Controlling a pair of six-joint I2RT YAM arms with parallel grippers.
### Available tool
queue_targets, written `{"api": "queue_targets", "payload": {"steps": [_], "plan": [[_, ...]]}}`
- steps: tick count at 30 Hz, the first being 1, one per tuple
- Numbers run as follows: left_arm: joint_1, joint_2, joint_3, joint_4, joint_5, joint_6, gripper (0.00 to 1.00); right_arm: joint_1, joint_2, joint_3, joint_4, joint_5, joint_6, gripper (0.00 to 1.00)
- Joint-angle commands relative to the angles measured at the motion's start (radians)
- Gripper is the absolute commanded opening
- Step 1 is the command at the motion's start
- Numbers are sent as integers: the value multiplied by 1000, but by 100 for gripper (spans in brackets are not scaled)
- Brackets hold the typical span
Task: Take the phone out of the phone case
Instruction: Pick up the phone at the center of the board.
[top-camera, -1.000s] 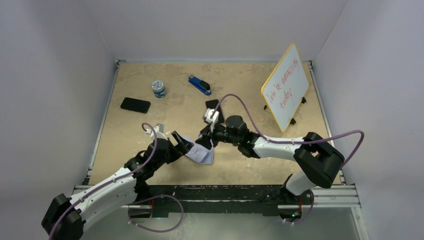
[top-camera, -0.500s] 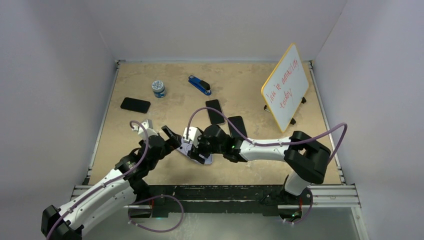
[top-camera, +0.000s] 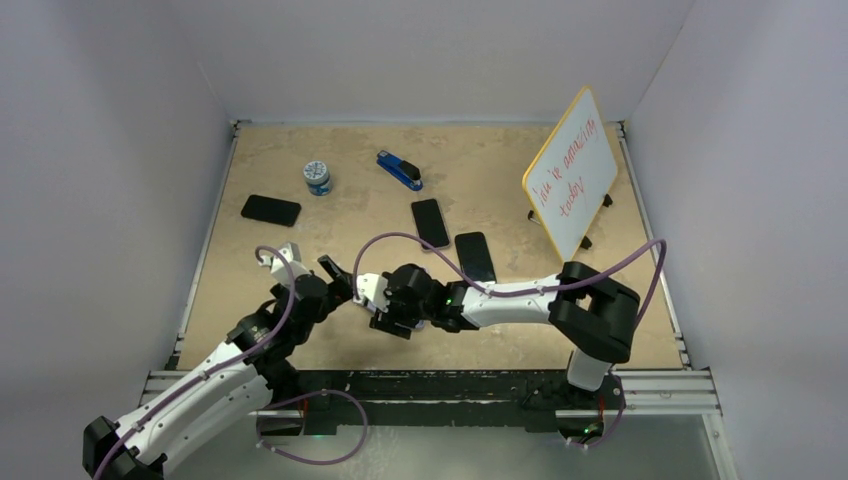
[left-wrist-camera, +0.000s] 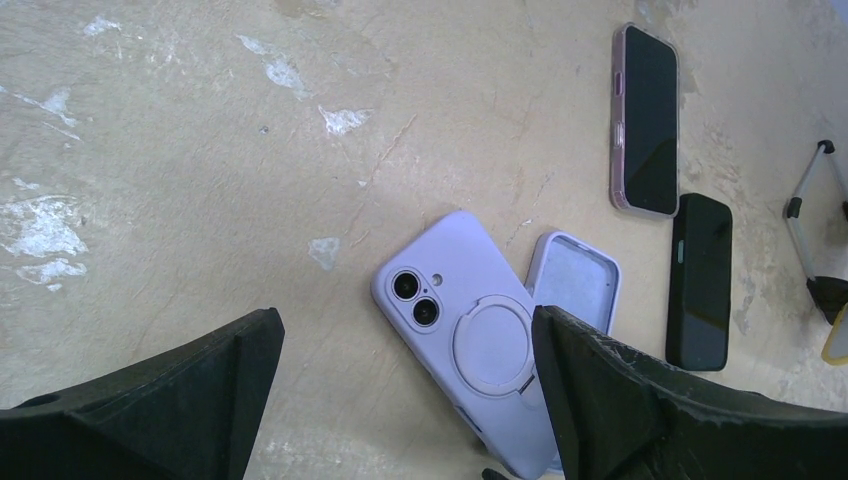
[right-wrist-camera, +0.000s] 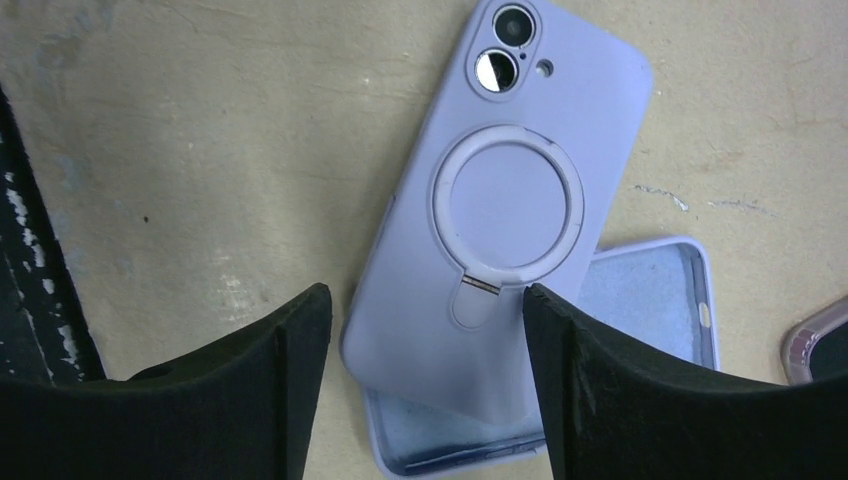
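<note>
White walls (top-camera: 420, 50) box in a tan, scuffed table (top-camera: 300, 150), and I work at its near edge. My left gripper (left-wrist-camera: 405, 330) hangs spread wide and empty, and my right gripper (right-wrist-camera: 425, 300) is likewise parted with nothing between its fingers. Both hover just above the lilac pieces.

A second ago I held that lilac bundle up off the table in my right gripper. Now it is let go and lies flat as two parts. The phone (right-wrist-camera: 510, 190) is back-up, showing two lenses and a ring stand, and it rests slantwise across one end of the phone case (left-wrist-camera: 575, 280), whose hollow inside faces up, bare. I judge the separation done, though I cannot tell whether the ringed back is the phone's own or a second skin.

Further out I count three dark phones: one (top-camera: 475, 256) nearest, one (top-camera: 430, 222) beside it, one (top-camera: 270, 210) well apart at the left. There is also one blue stapler (top-camera: 399, 170), one small jar (top-camera: 317, 177) and one whiteboard (top-camera: 572, 175).
</note>
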Motion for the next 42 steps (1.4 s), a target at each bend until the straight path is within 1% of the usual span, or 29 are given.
{"api": "queue_targets", "payload": {"steps": [1,10,13,17,24,32,33,35,36,39,40,42], "plan": [[4,-6,-9,18,-10,18,100,3,4,31,-32,54,-26,69],[4,7,-8,41,17,29,100,0,40,15,-10,40,-7,51],[4,9,-6,46,22,33,100,-17,34,1,19,2,21,40],[4,12,-1,55,34,44,100,-71,-2,-38,97,-59,76,21],[4,36,4,95,79,67,99,-195,-79,-122,253,-237,212,0],[4,85,7,164,151,92,99,-303,-77,-150,407,-405,425,0],[4,91,8,168,158,93,99,-311,-72,-153,425,-423,439,0],[3,101,12,170,160,97,99,-312,-78,-155,430,-422,412,0],[4,102,14,169,157,98,99,-313,-85,-154,421,-408,390,4],[4,103,15,157,140,93,99,-306,-109,-130,324,-380,271,34],[3,101,17,148,129,86,99,-299,-117,-123,281,-364,219,41],[4,94,15,134,112,77,100,-267,-134,-112,193,-295,100,50]]}}
